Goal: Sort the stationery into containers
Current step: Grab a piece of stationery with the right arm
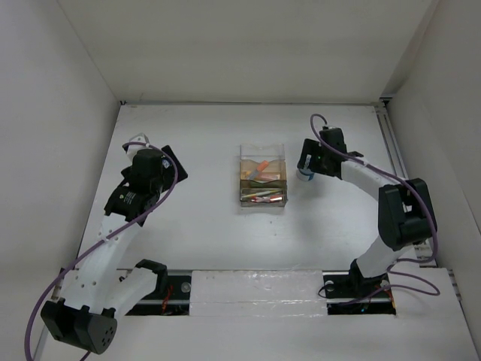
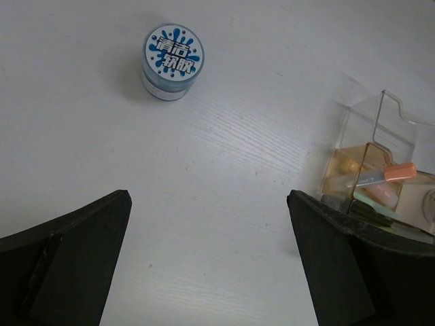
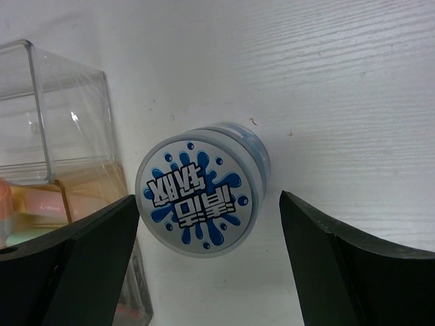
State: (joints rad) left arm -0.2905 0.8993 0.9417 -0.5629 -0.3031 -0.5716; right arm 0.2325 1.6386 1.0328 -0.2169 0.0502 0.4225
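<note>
Centre right pincer [image 3: 207,227], spread wide, around blue tub [image 3: 198,201] standing on table [image 3: 340,81] just right of organizer [image 3: 68,115]; close on its sides, avoiding the wall. Hold left pincer [image 2: 209,224], also spread, away.

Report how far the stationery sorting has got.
Done: pens and markers lie inside the clear organizer. In hand: the right gripper is open astride one blue tub beside the organizer, not visibly clamped on it. Left: that tub.
</note>
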